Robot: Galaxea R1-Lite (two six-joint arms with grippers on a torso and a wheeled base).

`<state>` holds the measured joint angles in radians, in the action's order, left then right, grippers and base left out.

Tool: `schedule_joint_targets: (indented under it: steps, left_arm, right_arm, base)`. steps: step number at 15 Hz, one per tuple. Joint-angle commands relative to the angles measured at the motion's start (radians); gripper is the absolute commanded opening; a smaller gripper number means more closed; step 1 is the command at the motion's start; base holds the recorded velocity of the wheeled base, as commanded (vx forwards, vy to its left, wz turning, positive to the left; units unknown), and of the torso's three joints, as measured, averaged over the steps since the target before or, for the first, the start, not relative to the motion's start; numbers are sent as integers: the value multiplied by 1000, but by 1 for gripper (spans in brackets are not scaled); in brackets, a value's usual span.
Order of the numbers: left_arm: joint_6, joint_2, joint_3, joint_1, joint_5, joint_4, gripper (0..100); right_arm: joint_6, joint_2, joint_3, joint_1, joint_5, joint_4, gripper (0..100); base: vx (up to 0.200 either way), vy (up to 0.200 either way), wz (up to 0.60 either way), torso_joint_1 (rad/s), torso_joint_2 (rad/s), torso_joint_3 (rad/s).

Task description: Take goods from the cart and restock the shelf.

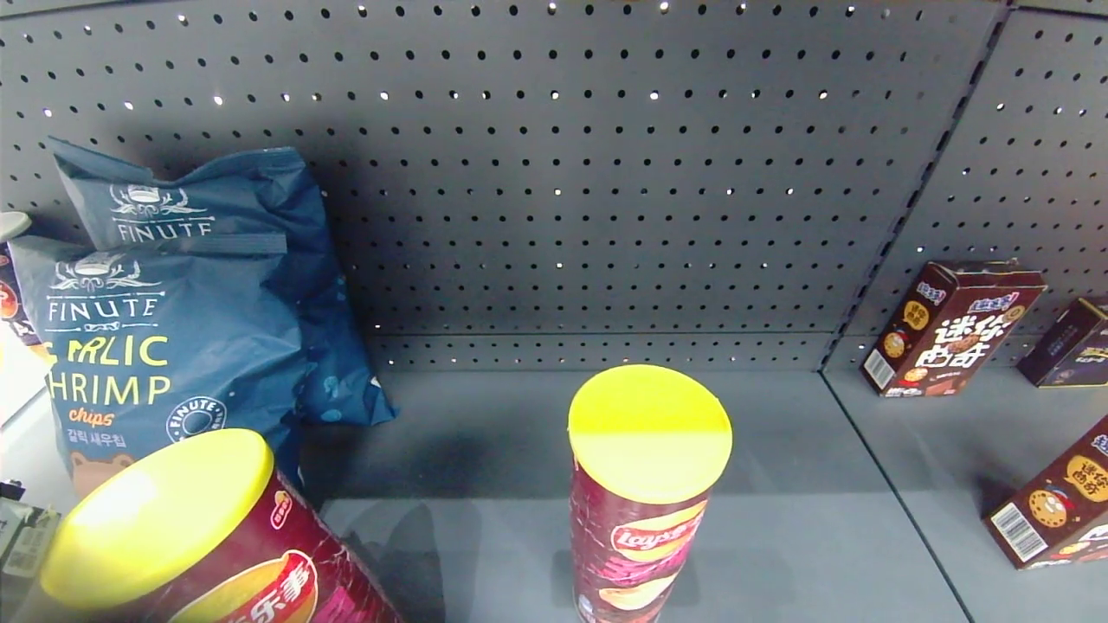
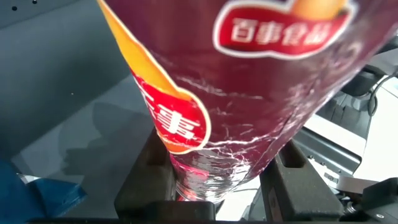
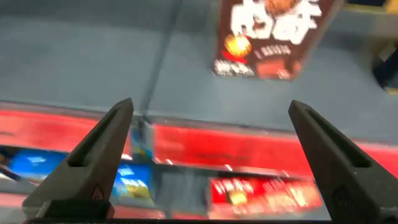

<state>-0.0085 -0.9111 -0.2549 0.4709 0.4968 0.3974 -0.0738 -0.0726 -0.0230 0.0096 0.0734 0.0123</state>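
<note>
Placing step judged in hand: a tilted chip can (image 1: 186,536) is gripped by the left gripper (image 2: 219,179), jaws closed on its body, at the shelf (image 1: 485,433) front beside the blue bags (image 1: 173,346). The right gripper (image 3: 211,155) is seen wide apart, empty. Next, righting and setting down near the standing can (image 1: 645,493) is called for
</note>
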Motion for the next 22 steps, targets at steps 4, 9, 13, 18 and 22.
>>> schedule_joint_targets:
  steps: [4, 9, 13, 18, 22]
  left_arm:
    - [-1, -2, 0, 0, 0, 0, 0]
    - [1, -2, -50, 0, 2, -2, 0]
    - [-2, -54, -173, -17, -11, -12, 0]
    - [2, -269, -415, -14, -4, -15, 0]
    - [51, -411, -537, 29, 5, -109, 0]
  right_arm:
    - [72, 65, 21, -10, -72, -9, 100]
    - [74, 65, 21, -10, -75, -9, 100]
    - [74, 65, 21, -10, -75, -9, 100]
    - [74, 65, 21, -10, -75, -9, 100]
    - [74, 65, 21, -10, -75, -9, 100]
  base:
    - [0, 0, 0, 0, 0, 0]
    - [0, 0, 0, 0, 0, 0]
    - [0, 0, 0, 0, 0, 0]
    - [0, 0, 0, 0, 0, 0]
    - [0, 0, 0, 0, 0, 0]
